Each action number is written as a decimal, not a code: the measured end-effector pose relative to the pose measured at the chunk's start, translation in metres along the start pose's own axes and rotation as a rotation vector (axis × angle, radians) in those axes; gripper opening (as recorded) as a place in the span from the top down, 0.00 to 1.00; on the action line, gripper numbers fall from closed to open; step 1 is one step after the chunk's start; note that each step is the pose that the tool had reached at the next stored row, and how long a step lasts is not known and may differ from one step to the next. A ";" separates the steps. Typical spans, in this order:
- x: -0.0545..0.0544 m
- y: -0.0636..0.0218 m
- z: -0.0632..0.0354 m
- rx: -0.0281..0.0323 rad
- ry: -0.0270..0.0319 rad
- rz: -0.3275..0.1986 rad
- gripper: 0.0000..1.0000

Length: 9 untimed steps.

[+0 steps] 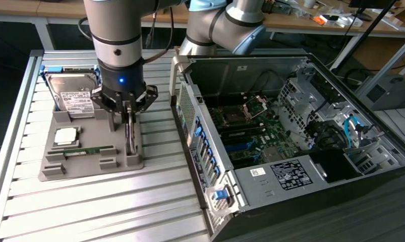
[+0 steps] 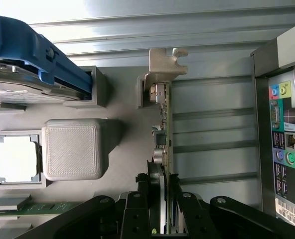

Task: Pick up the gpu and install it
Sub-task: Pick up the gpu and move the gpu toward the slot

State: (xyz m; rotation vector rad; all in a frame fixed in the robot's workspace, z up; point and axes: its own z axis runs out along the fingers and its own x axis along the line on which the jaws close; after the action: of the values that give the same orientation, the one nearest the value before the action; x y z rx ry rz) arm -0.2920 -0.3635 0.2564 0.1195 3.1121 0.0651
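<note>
The gpu is a thin dark card standing on edge at the exterior view's right side of the grey holder. My gripper hangs straight down over it, fingers on either side of the card's upper edge. In the wrist view the gpu shows edge-on, its silver bracket at the far end by the holder's post. The gripper is shut on the gpu, with black fingers against both faces. Whether the card has left its slot I cannot tell.
On the same holder sit a silver hard drive in a blue frame, a CPU and a green RAM stick. The open PC case lies at the exterior view's right, motherboard exposed, its rear ports near the card.
</note>
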 end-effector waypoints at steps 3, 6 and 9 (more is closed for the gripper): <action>0.000 0.0001 -0.0024 -0.0001 -0.0001 0.000 0.73; 0.000 0.0002 -0.0038 -0.0002 -0.0002 0.000 0.73; 0.000 0.0002 -0.0047 -0.0001 -0.0002 0.000 0.73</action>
State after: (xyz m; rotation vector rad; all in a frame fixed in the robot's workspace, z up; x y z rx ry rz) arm -0.2919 -0.3635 0.2612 0.1195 3.1119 0.0653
